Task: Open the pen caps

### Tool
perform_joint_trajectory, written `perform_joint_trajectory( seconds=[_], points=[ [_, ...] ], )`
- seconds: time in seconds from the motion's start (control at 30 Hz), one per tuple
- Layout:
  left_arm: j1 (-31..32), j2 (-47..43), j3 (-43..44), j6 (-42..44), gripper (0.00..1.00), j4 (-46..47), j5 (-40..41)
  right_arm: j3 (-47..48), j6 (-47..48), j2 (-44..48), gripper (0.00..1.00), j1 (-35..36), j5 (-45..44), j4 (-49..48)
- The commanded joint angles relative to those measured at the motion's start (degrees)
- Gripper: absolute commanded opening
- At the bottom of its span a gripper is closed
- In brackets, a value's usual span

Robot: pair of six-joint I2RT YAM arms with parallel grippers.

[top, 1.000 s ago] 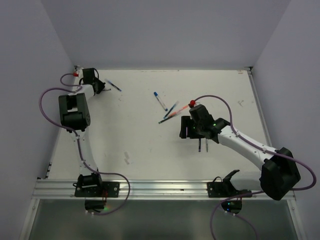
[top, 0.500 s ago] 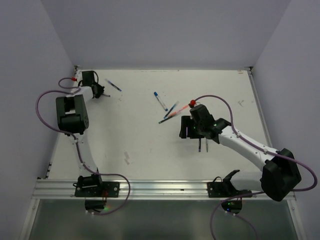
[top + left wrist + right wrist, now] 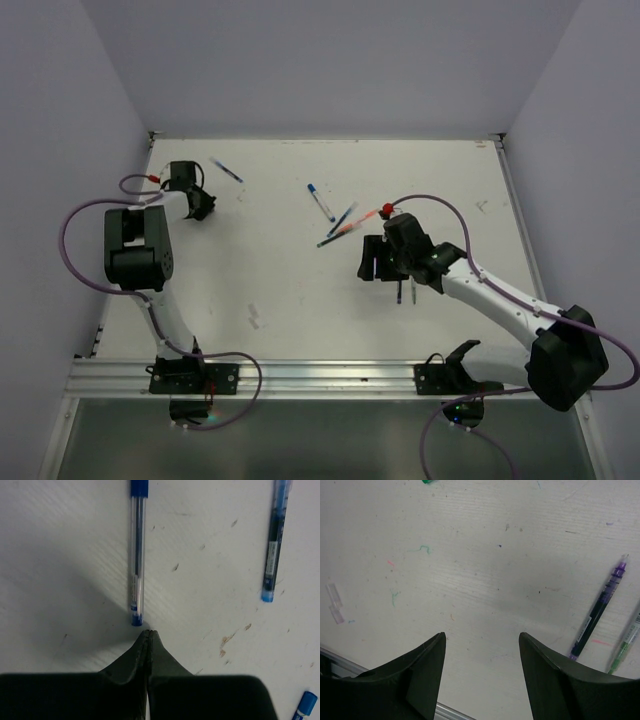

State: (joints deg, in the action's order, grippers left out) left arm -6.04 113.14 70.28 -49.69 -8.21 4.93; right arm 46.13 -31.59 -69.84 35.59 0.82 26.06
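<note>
A: Why is the left pincer [image 3: 148, 634] pressed shut with nothing in it?

B: Probably because no pen is picked up yet. Its tips hang over the white counter [image 3: 60, 540], just short of the near end of the clear plastic stick pen [image 3: 135, 555].

A: And that pen's cap?

B: The short blue plastic cap [image 3: 139, 487] sits on the pen's far end, straight ahead of the pincer and well apart from its tips. The blue-capped end of another pen lies off to the pincer's right.

A: The right pincer [image 3: 481, 640]?

B: Its jaws are wide and empty above bare counter. The slim purple pen [image 3: 599, 611] lies ahead and to its right, outside the jaws, and no cap shows near it. The pincer seems poised to take a pen so the other can pull.
</note>
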Motion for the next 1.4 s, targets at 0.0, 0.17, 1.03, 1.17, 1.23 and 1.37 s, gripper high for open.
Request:
perform_joint_trajectory(
  seconds=[0.0, 0.17, 1.03, 1.17, 1.23, 1.37],
  points=[
    [0.94, -4.42, -1.38, 2.67, 0.0, -3.03, 2.36, -0.25, -0.4, 1.55, 0.64, -0.17, 1.46, -1.89],
    [0.95, -9.42, 0.2, 5.39, 0.0, -4.79, 6.31, -0.51, 0.22, 1.9, 0.64, -0.17, 1.47, -1.98],
    [1.03, 2.77, 16.2, 5.13, 0.51, -15.78, 17.31, -2.97, 0.92, 3.92, 0.64, -0.17, 1.73, -2.77],
    [1.3, 6.21, 19.8, 6.1, 0.52, -18.94, 17.74, -3.06, 0.83, 4.28, 0.64, -0.17, 1.56, -2.69],
    [1.56, 7.96, 21.65, 6.54, 0.52, -20.26, 18.44, -3.06, 0.83, 4.54, 0.64, -0.09, 1.55, -2.51],
    [2.88, 9.64, 22.71, 7.68, 0.53, -20.18, 20.38, -3.33, 0.83, 5.24, 0.64, -0.09, 1.03, -2.42]
  ],
)
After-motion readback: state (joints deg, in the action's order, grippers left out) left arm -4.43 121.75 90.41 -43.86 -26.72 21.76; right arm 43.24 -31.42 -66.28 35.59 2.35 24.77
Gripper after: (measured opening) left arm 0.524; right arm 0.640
